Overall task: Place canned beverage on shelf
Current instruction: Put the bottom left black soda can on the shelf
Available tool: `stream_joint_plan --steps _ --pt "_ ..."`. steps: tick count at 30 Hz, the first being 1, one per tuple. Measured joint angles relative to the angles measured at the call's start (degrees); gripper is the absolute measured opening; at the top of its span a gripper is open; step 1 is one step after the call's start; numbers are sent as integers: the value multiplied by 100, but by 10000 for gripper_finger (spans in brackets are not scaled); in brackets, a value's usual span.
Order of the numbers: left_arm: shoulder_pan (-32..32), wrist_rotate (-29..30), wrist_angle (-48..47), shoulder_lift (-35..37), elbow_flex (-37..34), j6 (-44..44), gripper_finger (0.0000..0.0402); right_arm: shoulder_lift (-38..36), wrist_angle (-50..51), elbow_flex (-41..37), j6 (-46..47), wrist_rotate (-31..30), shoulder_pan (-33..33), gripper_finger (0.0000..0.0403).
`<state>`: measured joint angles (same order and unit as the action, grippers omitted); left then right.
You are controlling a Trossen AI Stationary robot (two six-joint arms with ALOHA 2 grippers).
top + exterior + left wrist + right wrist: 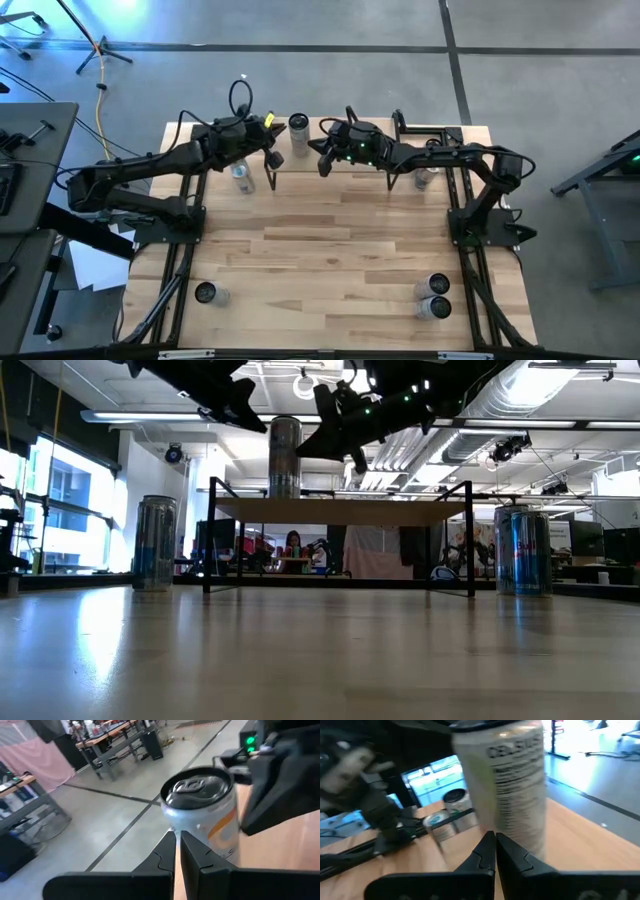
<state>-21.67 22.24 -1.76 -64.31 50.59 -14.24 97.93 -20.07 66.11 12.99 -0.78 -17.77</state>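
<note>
A silver canned beverage (pixel 285 457) stands upright on its base on the shelf (pixel 400 511), a small light-wood board on black legs at the table's far edge. In the high view the can (pixel 298 127) shows between the two arms. My left gripper (pixel 177 834) is shut and points at the can's side (pixel 220 827) from the table's left. My right gripper (pixel 495 836) is shut and points at the can's printed side (pixel 512 795) from the table's right. Both hang above the shelf at about the can's height. My left gripper has its shut fingertips (pixel 170 840) right in front of the can's side wall, near the can's top; I cannot tell whether they touch it. My right gripper has its shut fingertips (pixel 487 842) right in front of the can's printed side; contact cannot be told either.
More cans stand on the table: one under the left arm (pixel 240 178), one under the right arm (pixel 425 178), one near the front left (pixel 205 293) and two near the front right (pixel 435 297). The middle of the table is bare wood.
</note>
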Motion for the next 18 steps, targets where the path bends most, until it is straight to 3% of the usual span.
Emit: stream_joint_plan --steps 12,18 --pt "-96 29 395 -326 0 -168 0 -2 -169 0 30 83 14 0" --pt "-58 29 465 -342 -2 -90 0 8 -194 0 133 -194 16 0"
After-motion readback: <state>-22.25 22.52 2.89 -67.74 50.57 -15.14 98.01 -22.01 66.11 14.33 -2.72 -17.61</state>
